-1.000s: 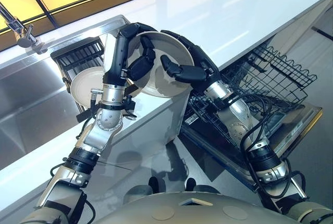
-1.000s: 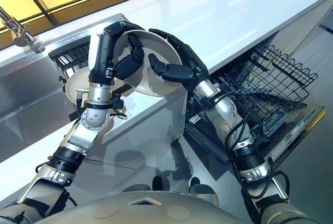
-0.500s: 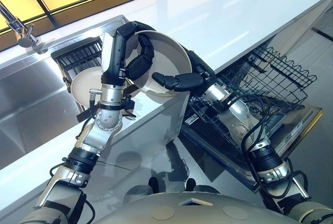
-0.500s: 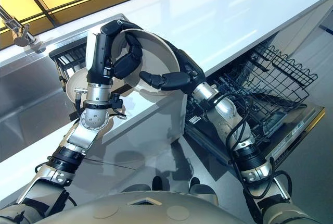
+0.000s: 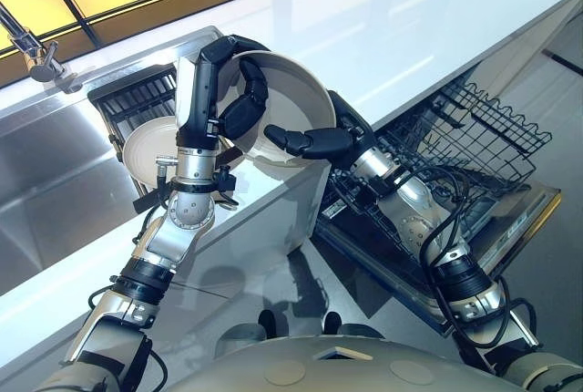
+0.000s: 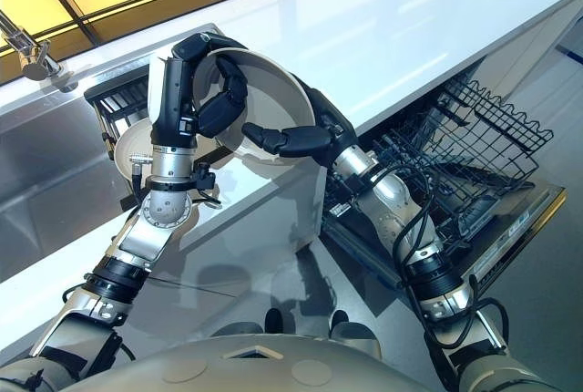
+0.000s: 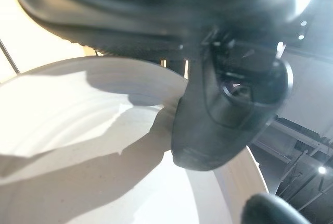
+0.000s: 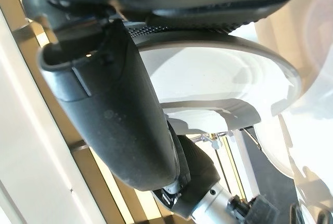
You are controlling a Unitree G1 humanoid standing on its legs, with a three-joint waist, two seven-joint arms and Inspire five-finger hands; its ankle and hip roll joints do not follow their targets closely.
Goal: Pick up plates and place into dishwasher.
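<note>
We see a cream-white plate [image 5: 290, 100] held up between two black hands, the left hand [image 5: 239, 105] and the right hand [image 5: 310, 141]. A second plate [image 5: 146, 150] is paler beige (partly shadowed). The counter [image 5: 410, 18] is glossy white, the sink [image 5: 55, 182] brushed steel, the dishwasher rack [image 5: 474, 128] black wire.

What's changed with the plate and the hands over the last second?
The right hand has opened from cupping the plate's right edge, thumb laid across the front. The plate has tipped a little more upright. The left hand stays clamped on its left rim; the second plate in the rack hasn't moved.
</note>
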